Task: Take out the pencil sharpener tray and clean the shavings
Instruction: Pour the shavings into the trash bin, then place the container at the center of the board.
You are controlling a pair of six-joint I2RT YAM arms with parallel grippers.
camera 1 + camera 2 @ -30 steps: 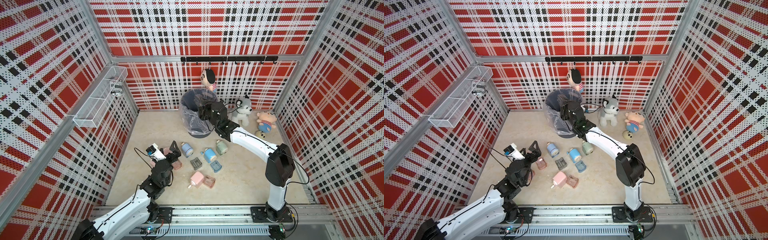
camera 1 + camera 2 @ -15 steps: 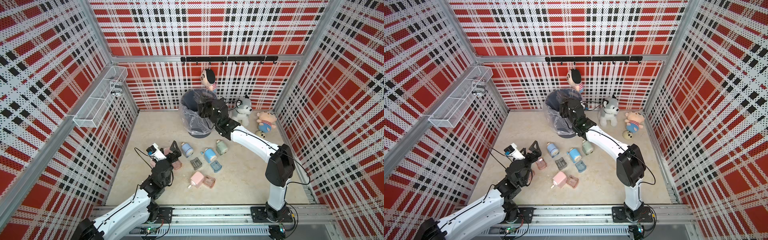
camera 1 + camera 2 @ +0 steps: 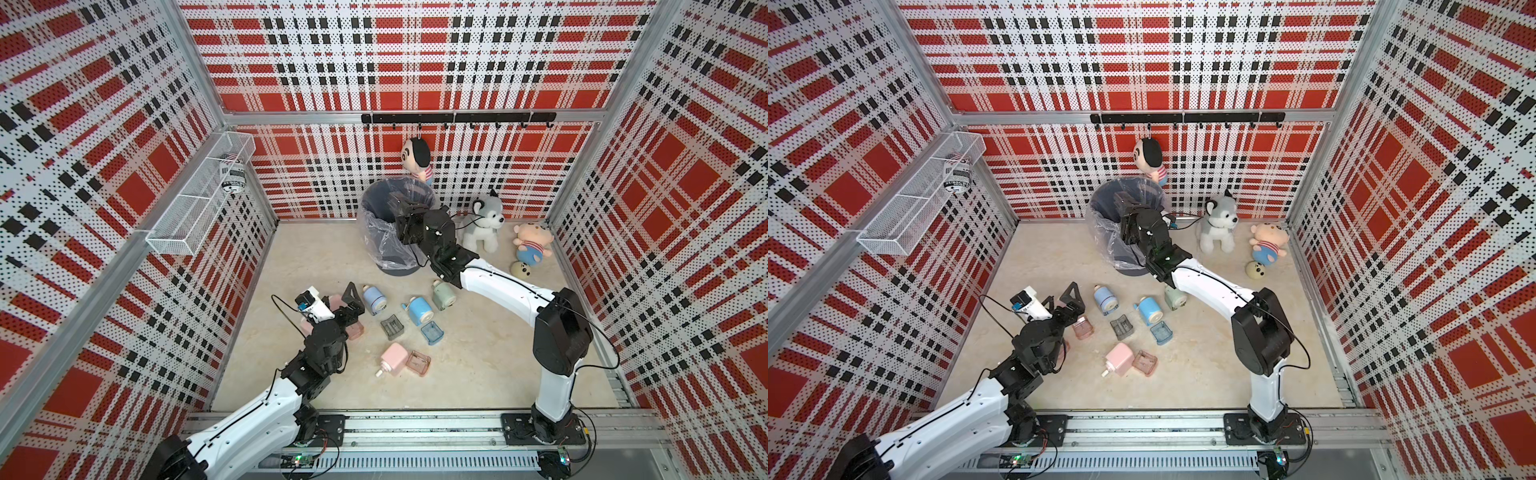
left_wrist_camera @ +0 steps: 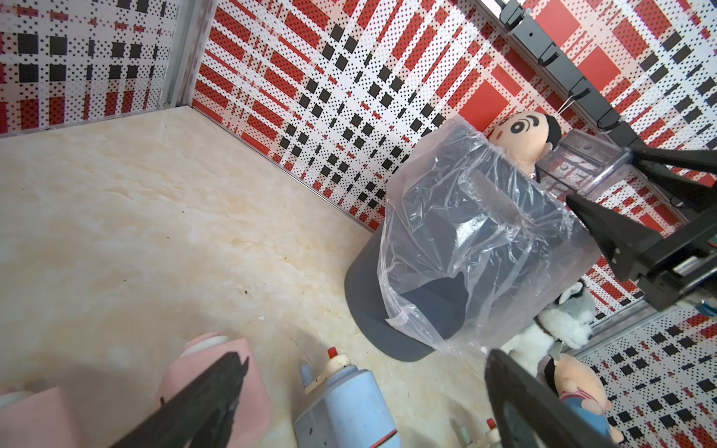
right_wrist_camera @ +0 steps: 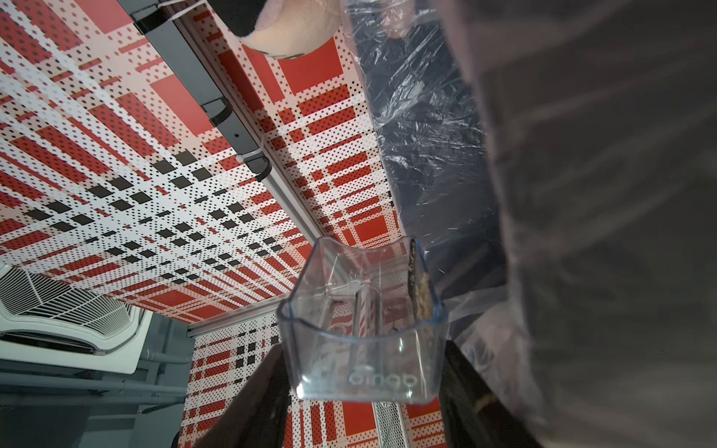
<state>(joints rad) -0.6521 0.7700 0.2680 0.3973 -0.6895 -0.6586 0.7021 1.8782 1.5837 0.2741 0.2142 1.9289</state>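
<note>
A clear pencil sharpener tray (image 5: 364,337) sits between the fingers of my right gripper (image 3: 400,212) (image 3: 1126,212), which is shut on it. The tray hangs tilted over the mouth of the bag-lined grey bin (image 3: 380,249) (image 3: 1106,243). Brown shavings (image 5: 421,291) cling along one of its side walls. From the left wrist view the same tray (image 4: 574,163) shows above the bin (image 4: 372,298). My left gripper (image 3: 353,305) (image 3: 1073,305) (image 4: 364,364) stands open and empty well above the floor, between a pink sharpener (image 4: 240,372) and a pale blue sharpener (image 3: 372,300) (image 4: 349,403).
On the floor lie a blue sharpener (image 3: 419,309), a green one (image 3: 442,294), a pink one (image 3: 392,358), and loose grey (image 3: 392,325), blue (image 3: 432,332) and pink (image 3: 417,362) trays. Plush toys (image 3: 484,224) sit at the back right. A wire shelf (image 3: 195,212) hangs on the left wall.
My right wrist has shifted a little over the bin with the tray still in its grip. The left arm has stayed where it was.
</note>
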